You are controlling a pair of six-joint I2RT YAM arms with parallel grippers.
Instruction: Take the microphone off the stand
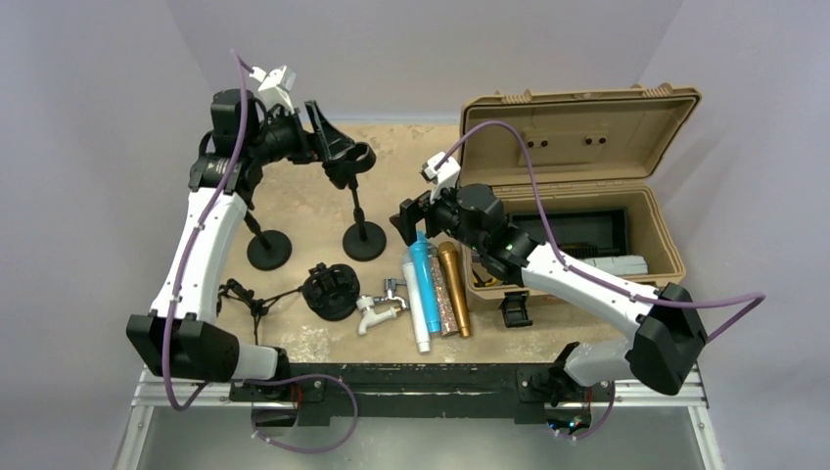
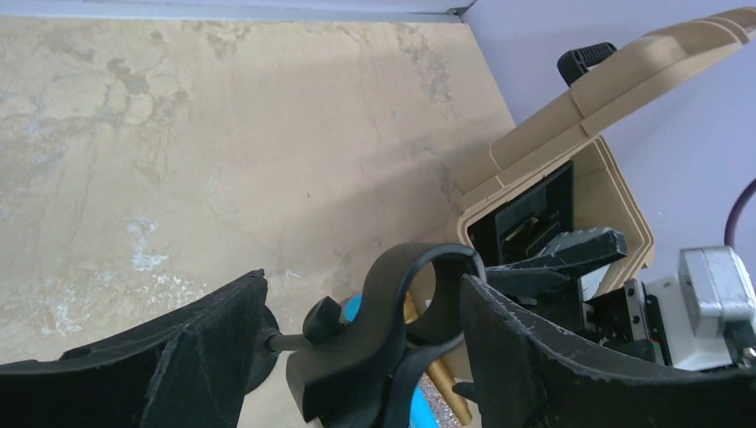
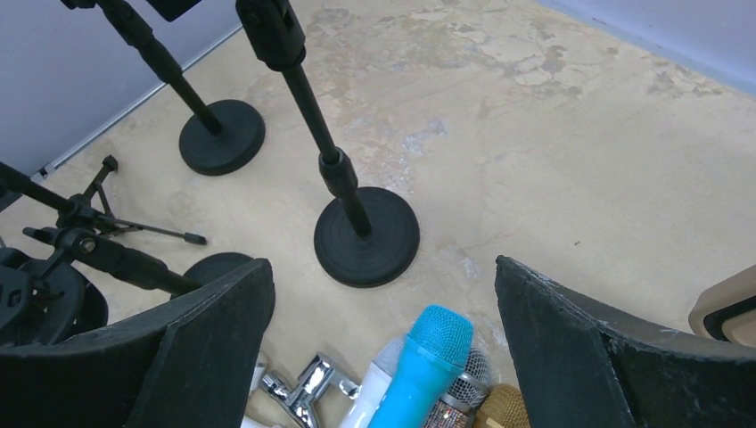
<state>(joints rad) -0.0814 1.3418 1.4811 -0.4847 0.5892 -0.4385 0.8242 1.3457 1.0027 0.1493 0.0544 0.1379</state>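
Observation:
The black stand [image 1: 364, 241] is upright at mid-table, and its clip [image 2: 392, 330] is empty. My left gripper [image 2: 364, 281] is open around that clip. Its right finger [image 2: 535, 357] is against the clip's ring and the left finger is apart from it. A blue microphone [image 3: 428, 357] lies on the table in a row with white, glittery and gold microphones [image 1: 445, 299]. My right gripper [image 3: 383, 262] hangs open well above the blue microphone's head with nothing between its fingers.
A second black stand [image 1: 268, 250] is to the left of the first. A third black stand, a small black tripod and a chrome fitting [image 1: 391, 291] are near the front. An open tan case [image 1: 577, 108] fills the right side, with a small black clip [image 1: 516, 308] in front of it.

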